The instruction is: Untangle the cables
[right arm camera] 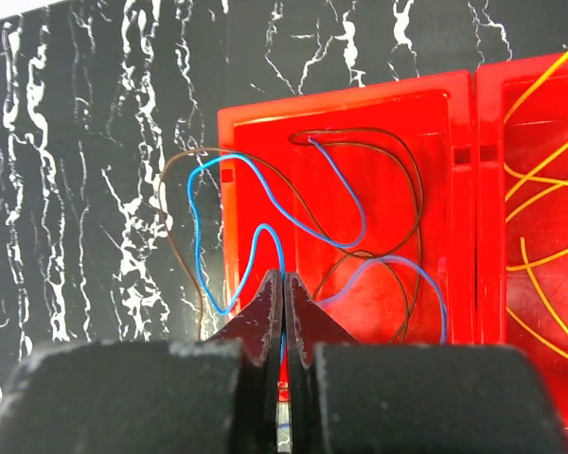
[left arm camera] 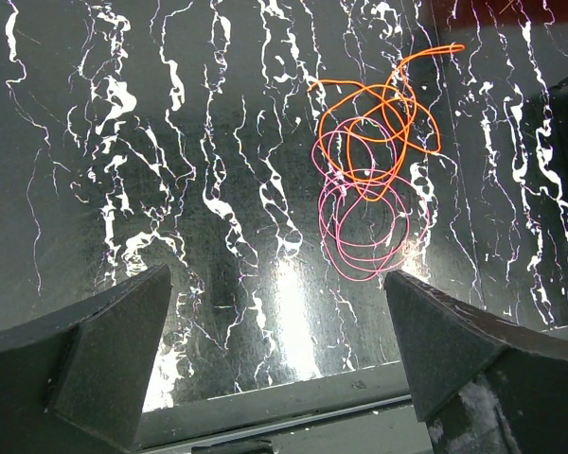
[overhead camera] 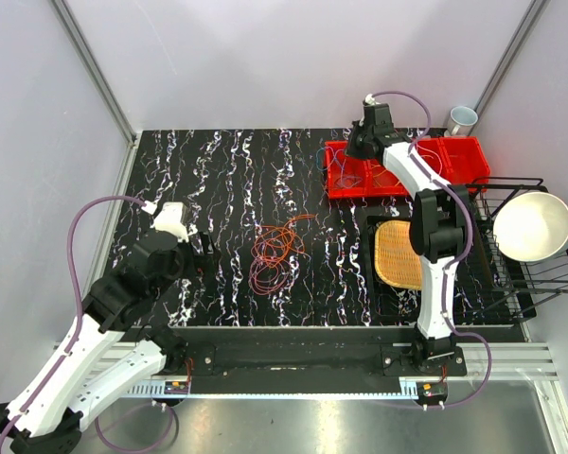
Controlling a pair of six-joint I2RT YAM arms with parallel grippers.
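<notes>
A tangle of orange-red cable (overhead camera: 282,238) and pink cable (overhead camera: 268,272) lies mid-table. In the left wrist view the orange loops (left arm camera: 379,123) overlap the pink loops (left arm camera: 364,227). My left gripper (left arm camera: 276,326) is open and empty, above the table's near edge, short of that tangle. My right gripper (right arm camera: 283,284) is shut on a blue cable (right arm camera: 265,236), which loops over the left compartment of the red tray (right arm camera: 379,123) and spills onto the table. Yellow cables (right arm camera: 540,189) lie in the tray's right compartment.
A thin brown wire (right arm camera: 398,180) lies in the tray with the blue cable. A woven yellow mat (overhead camera: 398,253), a black wire rack (overhead camera: 535,255) holding a white bowl (overhead camera: 530,225), and a white cup (overhead camera: 462,119) stand at the right.
</notes>
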